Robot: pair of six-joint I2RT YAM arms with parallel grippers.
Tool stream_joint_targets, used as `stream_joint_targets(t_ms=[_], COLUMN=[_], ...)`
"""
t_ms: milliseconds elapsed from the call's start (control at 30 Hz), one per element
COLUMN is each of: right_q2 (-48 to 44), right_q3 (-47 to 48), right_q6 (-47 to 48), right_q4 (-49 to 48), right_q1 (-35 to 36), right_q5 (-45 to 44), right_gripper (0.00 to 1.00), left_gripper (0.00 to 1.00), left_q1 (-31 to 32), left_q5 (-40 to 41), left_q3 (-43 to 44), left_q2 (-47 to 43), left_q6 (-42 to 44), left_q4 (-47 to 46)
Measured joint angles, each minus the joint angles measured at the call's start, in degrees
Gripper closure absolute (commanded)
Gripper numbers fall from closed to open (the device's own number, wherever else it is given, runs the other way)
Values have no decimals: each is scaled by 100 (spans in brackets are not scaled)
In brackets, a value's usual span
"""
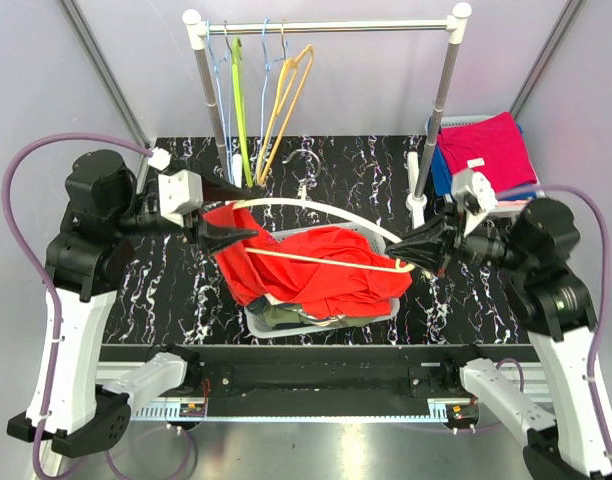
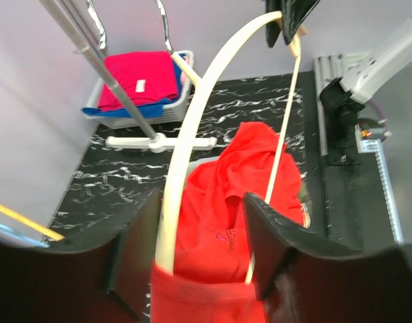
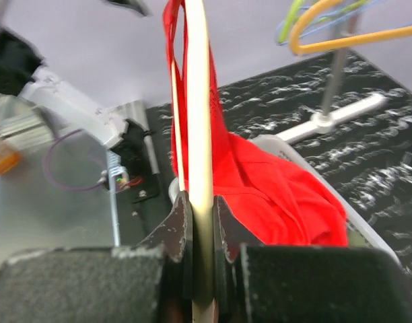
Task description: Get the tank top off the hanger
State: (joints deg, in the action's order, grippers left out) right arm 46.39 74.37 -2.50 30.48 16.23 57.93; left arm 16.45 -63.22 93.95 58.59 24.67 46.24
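Observation:
A red tank top (image 1: 321,270) hangs on a cream hanger (image 1: 316,210) held level over a grey basket (image 1: 386,312). Most of the cloth droops into the basket. My right gripper (image 1: 411,250) is shut on the hanger's right end; in the right wrist view the gripper (image 3: 201,222) pinches the cream arm (image 3: 198,101), with the red cloth (image 3: 260,182) beyond. My left gripper (image 1: 221,235) is at the hanger's left end. In the left wrist view it (image 2: 202,249) is open, its fingers (image 2: 273,242) straddling the hanger arm (image 2: 192,134) and a band of the red tank top (image 2: 213,289).
A clothes rack (image 1: 326,25) stands at the back with orange (image 1: 286,90), green (image 1: 241,110) and blue hangers. Its right post (image 1: 441,100) and foot stand near my right arm. A white basket of folded pink (image 1: 486,150) and blue clothes sits at the back right.

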Motion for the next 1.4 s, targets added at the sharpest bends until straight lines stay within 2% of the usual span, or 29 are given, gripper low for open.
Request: stream_joint_targets(t_ms=[33, 133, 267, 367, 500, 700, 1000, 1233, 1333, 1367, 1400], right_q2=[-157, -664, -1276, -1587, -1808, -1939, -1980, -1980, -1980, -1980, -1978], right_q3=[-68, -319, -566, -597, -570, -444, -44, 22, 22, 24, 28], right_q6=[96, 337, 522, 597, 623, 623, 636, 619, 603, 597, 588], right_q4=[83, 326, 564, 791, 1086, 1567, 1989, 2044, 2044, 2044, 2044], right_q1=[7, -2, -15, -15, -15, -15, -15, -15, -15, -15, -15], right_q5=[-184, -887, -1464, -1698, -1779, -1777, -1733, -1624, -1622, -1622, -1622], right_gripper=[100, 100, 100, 100, 100, 100, 100, 100, 100, 100, 100], left_gripper=[21, 17, 18, 22, 31, 39, 42, 45, 60, 71, 75], left_q1=[0, 0, -2, -15, -28, -42, -103, -107, -107, -107, -107], left_q5=[22, 94, 256, 396, 688, 1259, 1499, 1329, 1270, 1250, 1235], left_q3=[-26, -140, -372, -621, -1279, -2520, -3163, -3582, -3738, -3755, -3762], left_q2=[-39, -212, -505, -739, -1040, -1405, -1703, -1770, -1762, -1762, -1762], left_q6=[0, -13, 59, 142, 293, 448, 361, -214, -514, -601, -673], left_q4=[-28, -35, -26, -7, -46, -94, -396, -876, -1123, -1178, -1250])
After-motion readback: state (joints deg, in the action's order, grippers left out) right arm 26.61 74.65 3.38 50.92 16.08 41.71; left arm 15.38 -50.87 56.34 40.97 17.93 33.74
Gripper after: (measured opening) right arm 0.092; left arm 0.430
